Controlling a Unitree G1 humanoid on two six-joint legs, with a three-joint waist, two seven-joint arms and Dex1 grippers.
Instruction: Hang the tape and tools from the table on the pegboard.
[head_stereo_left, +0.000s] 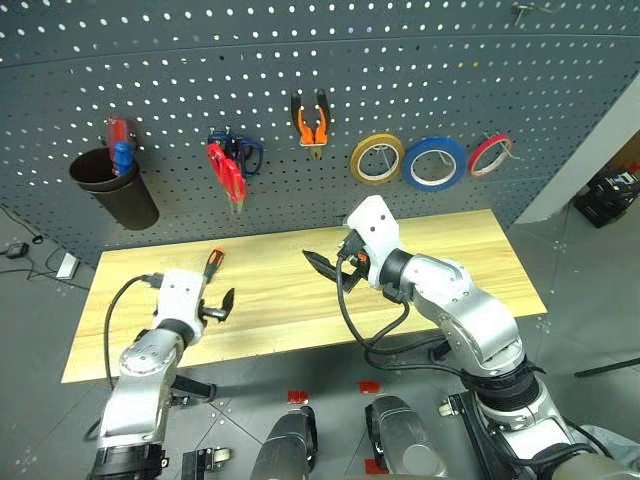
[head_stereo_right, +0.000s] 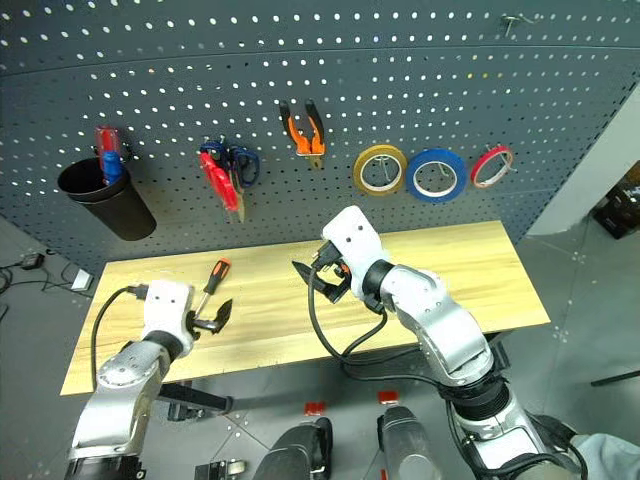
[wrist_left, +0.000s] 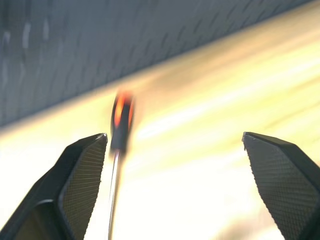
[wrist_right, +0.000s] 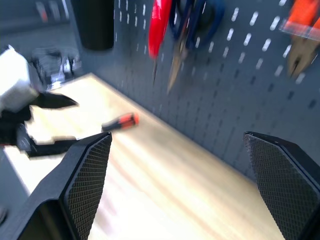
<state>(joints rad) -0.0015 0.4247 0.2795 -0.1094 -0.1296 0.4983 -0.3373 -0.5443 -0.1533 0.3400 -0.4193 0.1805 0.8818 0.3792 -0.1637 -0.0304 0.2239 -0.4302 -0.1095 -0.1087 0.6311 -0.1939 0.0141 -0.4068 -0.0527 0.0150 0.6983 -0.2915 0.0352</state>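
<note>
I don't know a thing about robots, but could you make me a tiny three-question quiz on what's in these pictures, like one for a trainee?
1. True or false: the blue tape already hangs on the pegboard.
2. Which task tool lies on the table? A) pliers B) screwdriver C) red-handled scissors
3. Fill in: the left gripper has its fingers ____ near the screwdriver.

Key:
1. True. It hangs between the yellow roll and a thin red roll.
2. B. The pliers and the red-handled scissors hang on the board.
3. Open, holding nothing. The right gripper is open too.
</note>
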